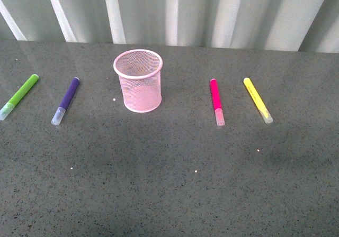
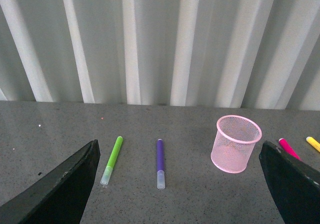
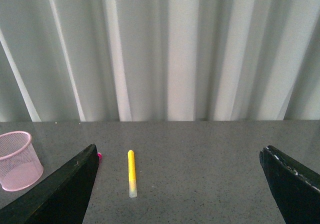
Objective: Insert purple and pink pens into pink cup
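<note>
Pink cup (image 1: 137,83): wire-mesh pen holder standing upright on the grey speckled table (image 1: 169,194), mouth up. It is set between the two task pens and well apart from both.
Purple pen (image 1: 67,99): lies flat on the table to the left of the cup, outside it, clear cap toward the robot.
Pink pen (image 1: 216,100): lies flat to the right of the cup, outside it, clear cap toward the robot.
Lime-green pen (image 1: 20,95): lies left of the purple pen, near the overhead view's left edge.
Yellow pen (image 1: 257,99): lies right of the pink pen.
Markings: any print on the pen barrels is too small to read.
Left gripper (image 2: 179,144): released, jaws spread wide, nothing between them, raised above the table.
Right gripper (image 3: 179,148): released, jaws spread wide, grasping nothing, raised above the table.
Backdrop: white corrugated wall (image 1: 185,9) behind the table.
</note>
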`<state>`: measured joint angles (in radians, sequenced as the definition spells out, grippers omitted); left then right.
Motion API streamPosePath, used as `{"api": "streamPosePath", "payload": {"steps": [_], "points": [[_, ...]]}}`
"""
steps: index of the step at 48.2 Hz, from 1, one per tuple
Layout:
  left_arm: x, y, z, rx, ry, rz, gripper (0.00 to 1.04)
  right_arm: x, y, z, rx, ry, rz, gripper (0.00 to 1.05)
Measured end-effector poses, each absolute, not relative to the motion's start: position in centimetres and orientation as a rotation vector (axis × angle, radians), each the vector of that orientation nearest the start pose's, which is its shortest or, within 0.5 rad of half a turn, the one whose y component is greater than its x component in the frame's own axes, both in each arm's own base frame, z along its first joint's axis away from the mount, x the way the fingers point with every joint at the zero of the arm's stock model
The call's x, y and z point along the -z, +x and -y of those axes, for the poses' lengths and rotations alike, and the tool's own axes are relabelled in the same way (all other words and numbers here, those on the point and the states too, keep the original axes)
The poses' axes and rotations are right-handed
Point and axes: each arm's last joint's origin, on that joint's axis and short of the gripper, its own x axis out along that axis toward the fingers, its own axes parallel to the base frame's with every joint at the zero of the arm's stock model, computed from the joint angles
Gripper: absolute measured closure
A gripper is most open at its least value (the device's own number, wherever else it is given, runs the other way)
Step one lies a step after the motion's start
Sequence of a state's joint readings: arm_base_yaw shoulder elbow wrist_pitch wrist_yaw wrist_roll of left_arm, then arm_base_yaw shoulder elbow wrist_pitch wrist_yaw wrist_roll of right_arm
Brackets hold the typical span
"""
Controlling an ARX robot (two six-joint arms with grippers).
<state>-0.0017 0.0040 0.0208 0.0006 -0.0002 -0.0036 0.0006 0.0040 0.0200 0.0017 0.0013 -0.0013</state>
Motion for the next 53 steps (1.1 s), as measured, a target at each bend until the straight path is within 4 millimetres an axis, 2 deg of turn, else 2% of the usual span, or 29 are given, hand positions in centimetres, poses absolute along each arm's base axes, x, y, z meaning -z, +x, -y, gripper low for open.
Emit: {"api": "streamPosePath", "payload": {"steps": [53], "points": [[-17.03,9.66,0.02,0.002,-0.004,0.017,0.07,-17.02,9.67,0.00,0.001,-0.001,0.018,0.07]]}}
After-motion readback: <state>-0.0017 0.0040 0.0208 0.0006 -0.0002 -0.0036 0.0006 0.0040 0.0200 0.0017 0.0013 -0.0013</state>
